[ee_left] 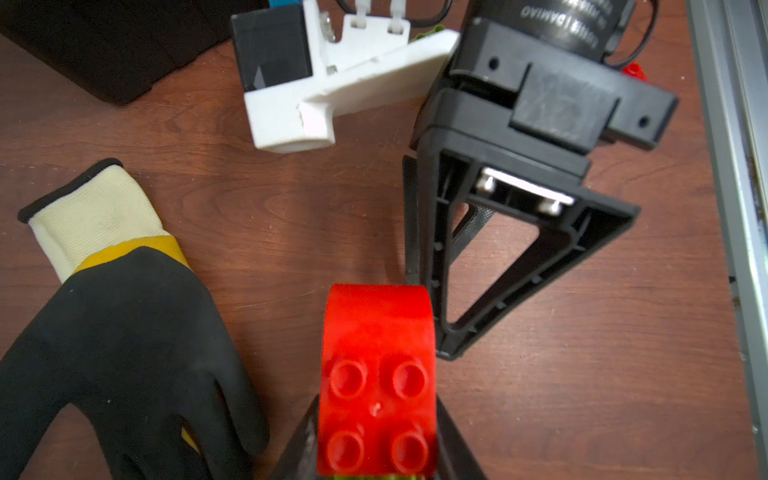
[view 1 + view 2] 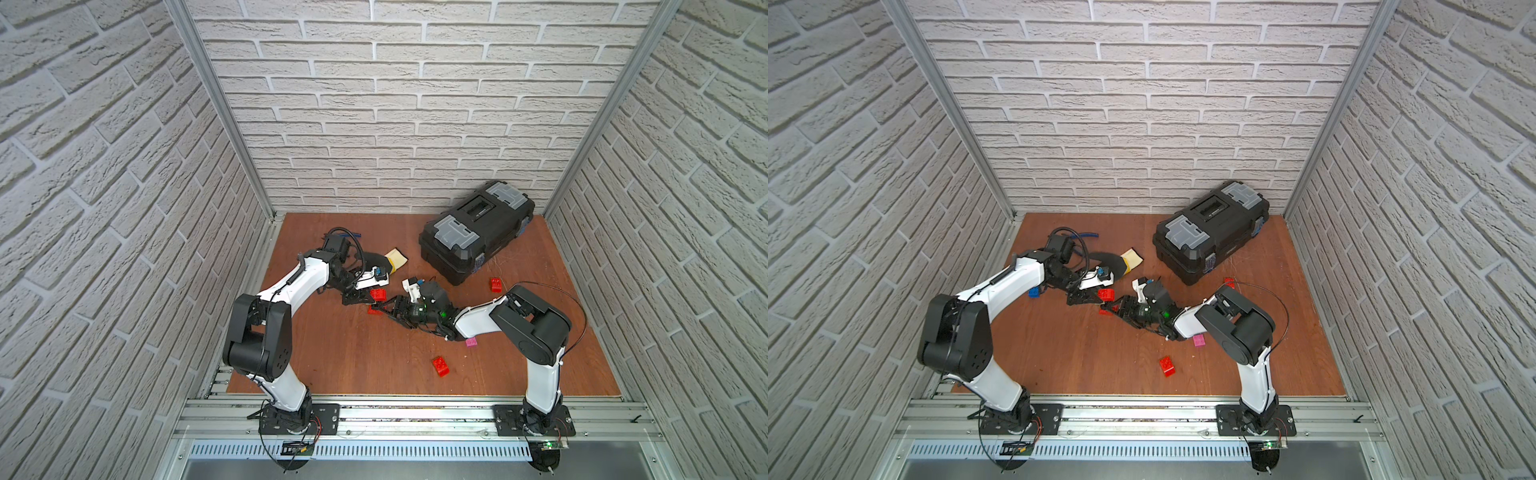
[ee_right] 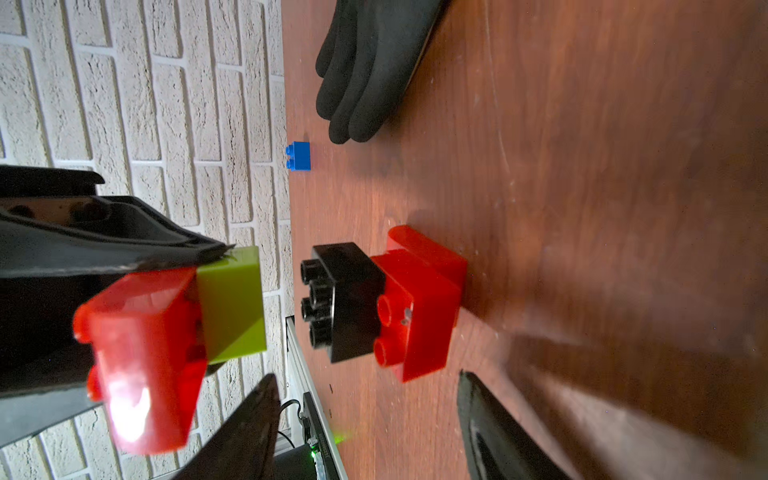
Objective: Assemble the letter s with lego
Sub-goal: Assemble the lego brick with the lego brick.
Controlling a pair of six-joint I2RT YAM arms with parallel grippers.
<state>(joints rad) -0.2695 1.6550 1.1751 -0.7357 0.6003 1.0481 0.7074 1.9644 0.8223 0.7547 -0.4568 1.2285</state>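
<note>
Wooden tabletop — black toolbox at its far right corner. Black-and-cream glove lies flat, slightly left of centre.

Left hand pinches a held red brick with a lime green brick stuck to it, raised off the tabletop. Right hand is spread, its fingers flanking a black brick seated on a base red brick, mid-tabletop.

Loose — 1 front red brick, 1 red brick by the toolbox, 1 pink brick beside the right forearm, 1 blue brick near the glove's fingertips.
</note>
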